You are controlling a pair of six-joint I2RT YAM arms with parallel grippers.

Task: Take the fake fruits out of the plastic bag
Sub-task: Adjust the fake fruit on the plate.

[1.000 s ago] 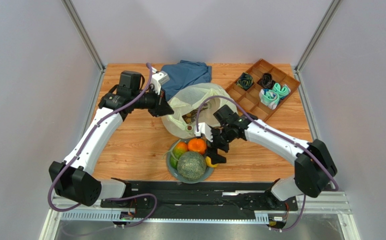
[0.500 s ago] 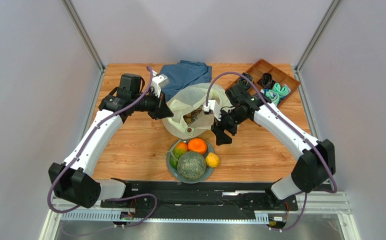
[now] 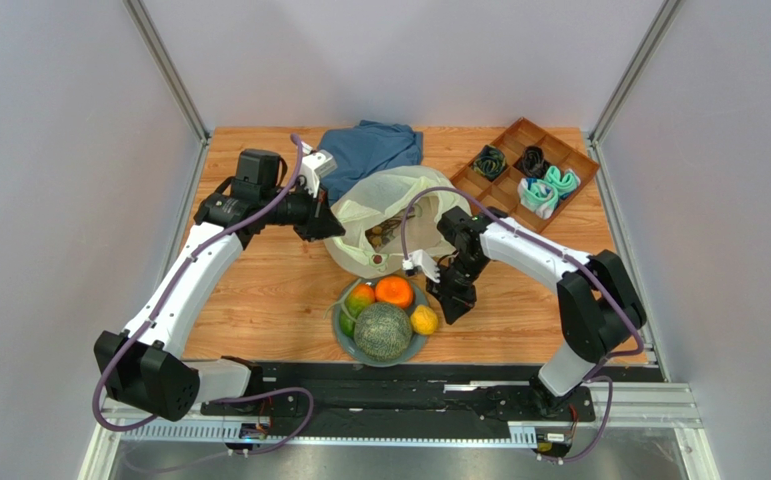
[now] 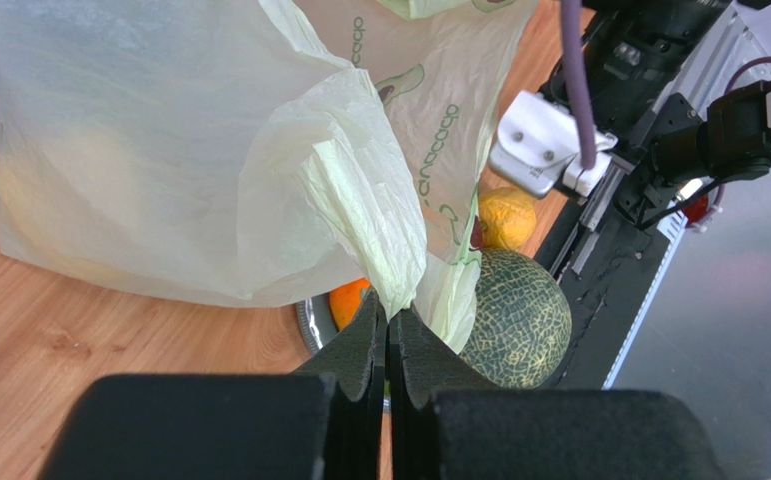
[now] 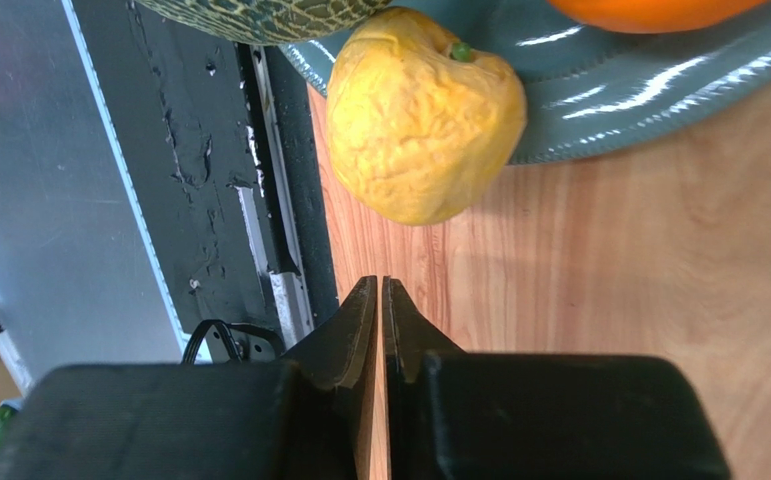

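Left gripper (image 4: 389, 318) clamps the thin pale yellow-green plastic bag (image 4: 159, 150); right gripper (image 5: 380, 287) pressed together, empty, lumpy yellow plastic fruit (image 5: 424, 125) at twelve o'clock.

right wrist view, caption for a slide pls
Shut right claw, empty, over the table near a yellow fruit at the plate rim

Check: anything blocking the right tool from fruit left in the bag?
Nothing visible: the plastic bag, edge pinched by the left tool, lies open with small pieces showing inside. The right tool is shut beside the plate.
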